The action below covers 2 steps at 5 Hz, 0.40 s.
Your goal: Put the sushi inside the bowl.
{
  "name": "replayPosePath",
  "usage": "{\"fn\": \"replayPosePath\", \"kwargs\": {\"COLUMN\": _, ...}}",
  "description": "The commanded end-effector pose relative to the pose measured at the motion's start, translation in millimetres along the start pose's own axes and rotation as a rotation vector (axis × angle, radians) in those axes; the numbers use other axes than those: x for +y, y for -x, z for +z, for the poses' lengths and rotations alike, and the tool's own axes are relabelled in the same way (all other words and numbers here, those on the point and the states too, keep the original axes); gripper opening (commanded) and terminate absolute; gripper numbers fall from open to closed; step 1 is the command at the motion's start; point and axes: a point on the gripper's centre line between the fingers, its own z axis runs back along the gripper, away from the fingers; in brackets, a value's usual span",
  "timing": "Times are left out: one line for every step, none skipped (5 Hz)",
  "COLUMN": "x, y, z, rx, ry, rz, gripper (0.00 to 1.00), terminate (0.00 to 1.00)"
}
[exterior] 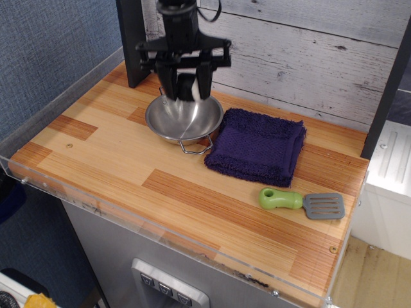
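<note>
The steel bowl (183, 122) stands at the back left of the wooden counter, one wire handle toward the front. My gripper (184, 90) hangs directly over the bowl's far half, fingers pointing down. It is shut on the sushi (190, 90), whose black side and white face show between the fingers. The sushi is held a little above the rim, over the bowl's inside.
A folded purple towel (258, 149) lies right of the bowl. A spatula with a green handle (300, 201) lies at the front right. A dark post (132, 38) stands behind the bowl, before a plank wall. A clear lip edges the counter (96, 173).
</note>
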Motion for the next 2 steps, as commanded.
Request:
{"fn": "replayPosePath", "kwargs": {"x": 6.5, "y": 4.2, "z": -14.4, "rx": 0.001, "ry": -0.019, "rz": 0.014, "gripper": 0.0, "terminate": 0.0}}
{"fn": "replayPosePath", "kwargs": {"x": 11.6, "y": 5.0, "z": -20.9, "rx": 0.012, "ry": -0.037, "rz": 0.065, "gripper": 0.0, "terminate": 0.0}}
